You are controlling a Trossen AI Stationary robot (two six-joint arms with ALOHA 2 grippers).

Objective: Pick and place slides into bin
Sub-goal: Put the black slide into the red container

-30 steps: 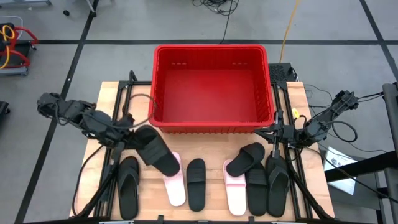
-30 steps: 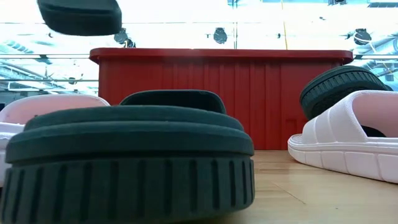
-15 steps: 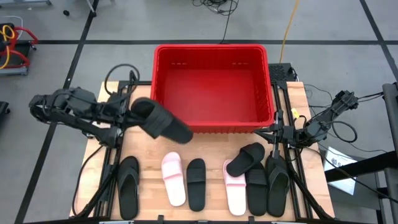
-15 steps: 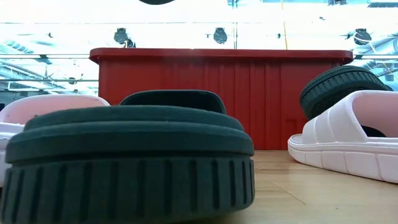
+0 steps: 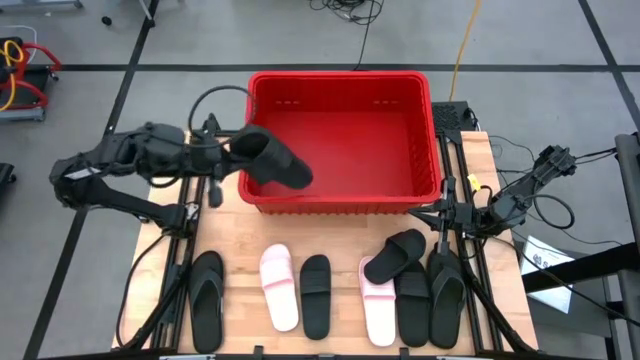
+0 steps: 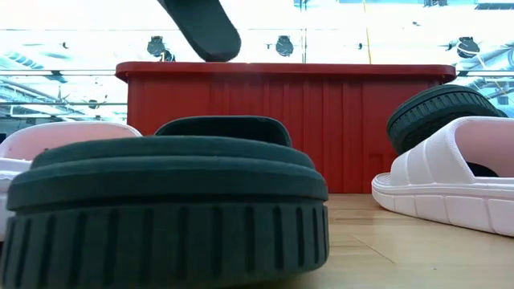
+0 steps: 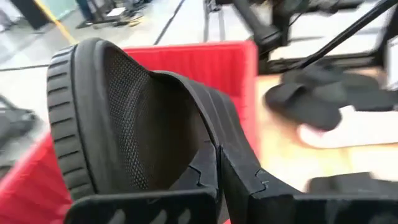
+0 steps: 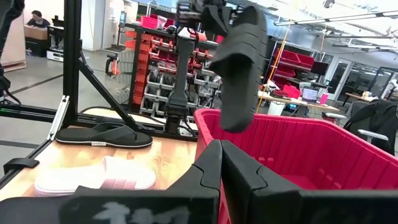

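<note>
Left pincer (image 5: 228,152) is clamped on a black band slide (image 5: 272,160), held in the air over the left wall of the red bin (image 5: 340,200). In the high view the slide hangs tilted, its far end over the bin's interior, the gripped end at the rim. Low view shows the same slide (image 6: 201,28) above the bin's top edge, not touching it. Left wrist view: slide (image 7: 143,124) fills most of the picture, sole tread edge and mesh lining visible, fingers (image 7: 249,186) pressed together on its band.

Right pincer (image 5: 455,210) sits parked at the right edge of the surface (image 5: 340,235), just beside the bin's front right corner, fingers (image 8: 224,168) together, holding nothing.

Bin interior is bare red floor.

Remaining slides on the surface, in front of the bin, left to right:
- black thong flip-flop (image 5: 206,298)
- pale pink slide (image 5: 279,287)
- black band slide on the surface (image 5: 316,294)
- second pale pink slide (image 5: 378,310), with a tilted black slide (image 5: 395,254) lying partly across its top end
- another black band slide and a second black thong flip-flop side by side, touching, at the right

Low view: nearest black slide's sole (image 6: 161,209) blocks much of the foreground; white slide (image 6: 450,181) at right.
</note>
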